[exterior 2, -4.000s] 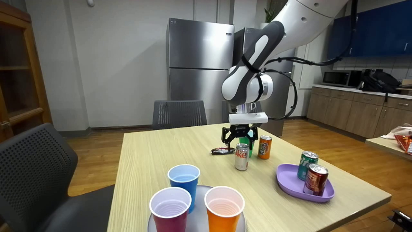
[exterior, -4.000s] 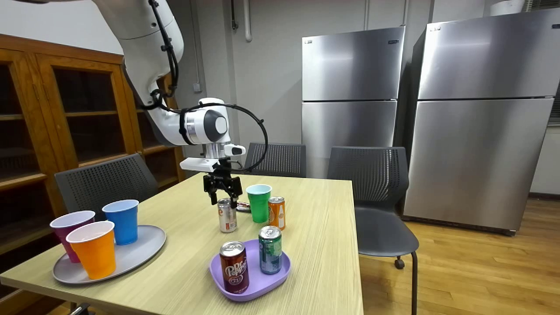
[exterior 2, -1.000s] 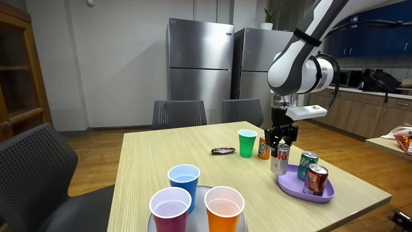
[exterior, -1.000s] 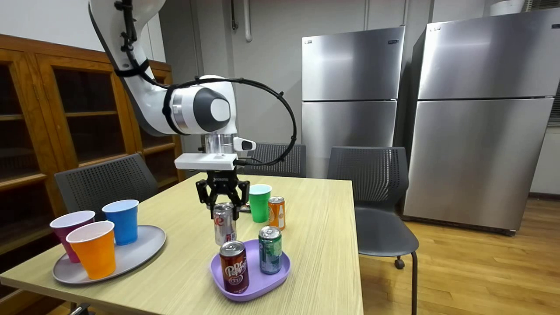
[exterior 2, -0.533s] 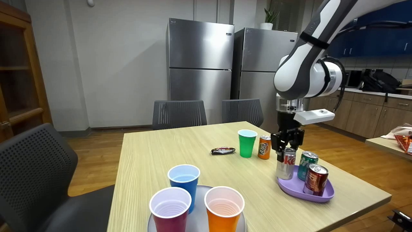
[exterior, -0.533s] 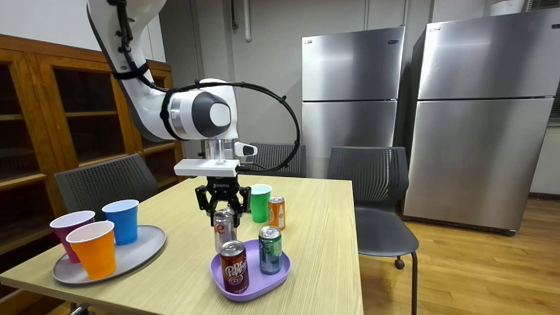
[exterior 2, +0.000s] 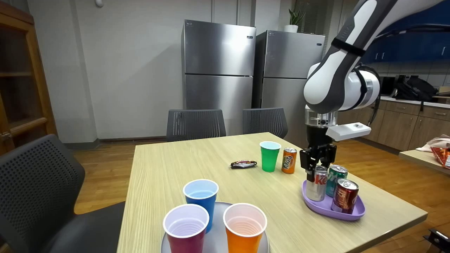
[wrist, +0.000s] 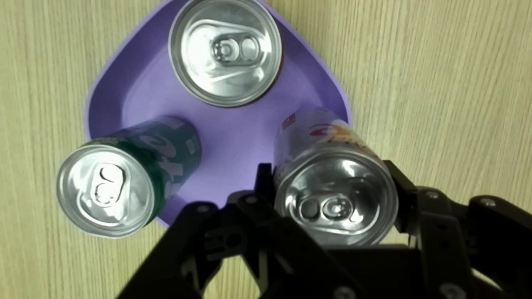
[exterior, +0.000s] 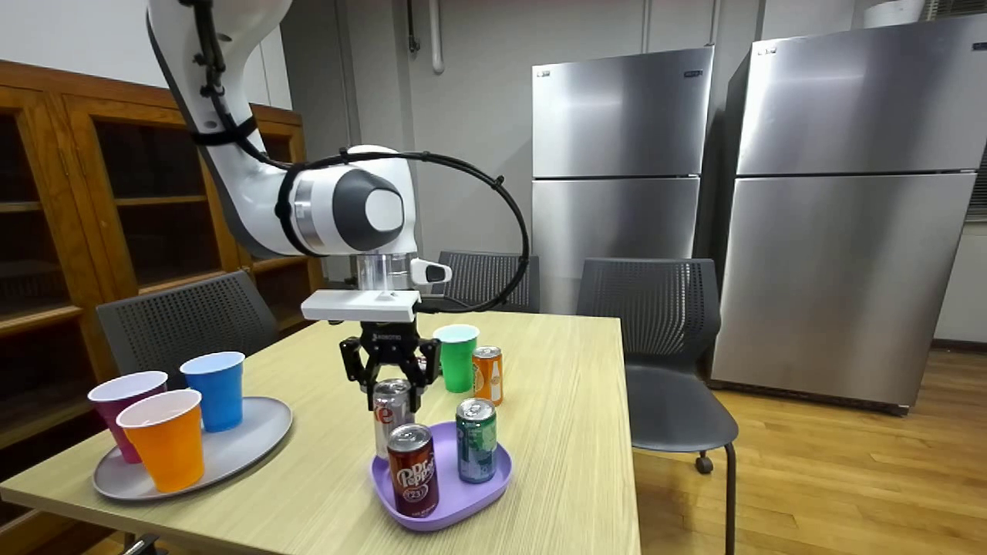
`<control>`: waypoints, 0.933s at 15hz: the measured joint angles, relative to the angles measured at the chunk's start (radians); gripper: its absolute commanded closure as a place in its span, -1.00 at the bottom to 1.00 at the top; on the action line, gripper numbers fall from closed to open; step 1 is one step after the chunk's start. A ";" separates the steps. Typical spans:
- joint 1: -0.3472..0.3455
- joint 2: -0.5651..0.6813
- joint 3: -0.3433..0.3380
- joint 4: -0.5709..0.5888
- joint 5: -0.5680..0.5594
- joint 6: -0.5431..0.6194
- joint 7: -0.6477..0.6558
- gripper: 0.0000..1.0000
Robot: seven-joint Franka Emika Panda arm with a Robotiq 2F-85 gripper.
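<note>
My gripper is shut on a silver Coke can, one finger on each side near its top. The can is upright, with its base inside the rim of the purple tray; I cannot tell whether it touches the tray floor. In an exterior view the gripper partly covers the can's upper part, and a Dr Pepper can hides some of its lower part. That dark red can and a green Sprite can stand on the same tray, apart from the silver one.
Behind the tray stand an orange Fanta can and a green cup, with a small wrapped snack beside them. A grey plate carries blue, orange and purple cups. Chairs surround the table.
Four seconds ago the silver can stood on the table near the green cup, the gripper just above it. It has since been carried to the tray, sinking lower over the last second.
</note>
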 measured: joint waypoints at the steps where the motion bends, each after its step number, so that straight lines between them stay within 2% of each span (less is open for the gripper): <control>1: 0.000 0.000 -0.005 -0.004 -0.012 0.006 0.000 0.22; 7: 0.000 0.001 -0.034 -0.017 -0.069 0.035 0.004 0.22; 14: 0.001 0.016 -0.035 -0.025 -0.103 0.051 0.016 0.22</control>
